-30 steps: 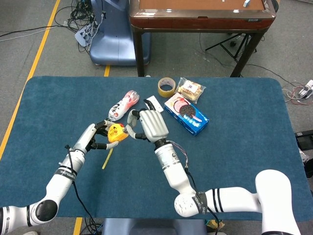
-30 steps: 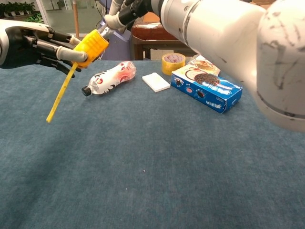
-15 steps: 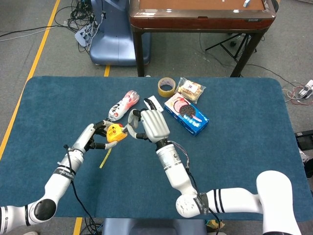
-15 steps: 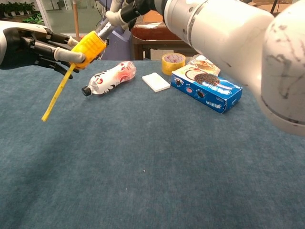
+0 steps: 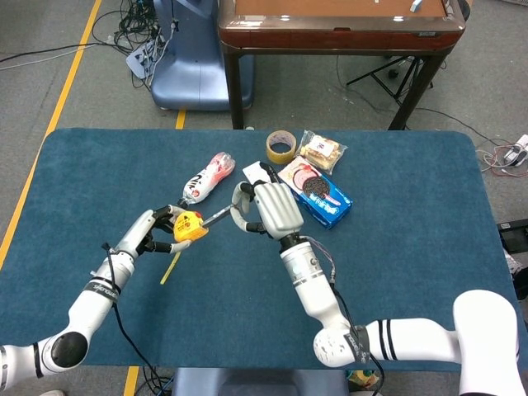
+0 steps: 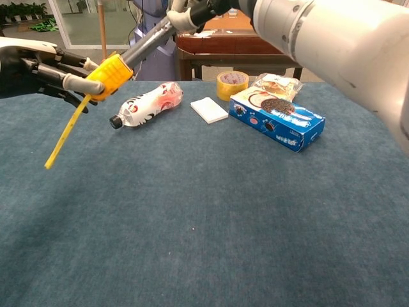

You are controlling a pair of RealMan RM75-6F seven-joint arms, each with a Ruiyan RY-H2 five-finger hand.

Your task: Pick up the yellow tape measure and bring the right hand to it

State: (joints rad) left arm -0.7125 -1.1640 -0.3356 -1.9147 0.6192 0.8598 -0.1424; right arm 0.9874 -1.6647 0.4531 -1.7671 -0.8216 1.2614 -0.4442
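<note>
The yellow plastic tape measure [image 5: 189, 227] is held off the blue cloth-covered table [image 5: 396, 272] by the left hand [image 5: 153, 233], fingers wrapped round the case. A yellow strip [image 6: 64, 135] hangs down from it in the chest view. A grey strip, prob. the drawn-out blade [image 6: 146, 43], is seen running from the case up-right to the right hand [image 5: 271, 208], whose fingertips seem pinched on its end; grip not fully clear. So the case lies left of & slightly nearer than the right hand, w/ the long axis along that strip. The right arm rises from the near edge, palm side down, wrist bent left.

Further back a plastic bottle w/ red-white label [image 5: 207, 177], blue biscuit box [image 5: 316, 190] & tape roll [image 5: 280, 146] are seen, well apart from both hands.
</note>
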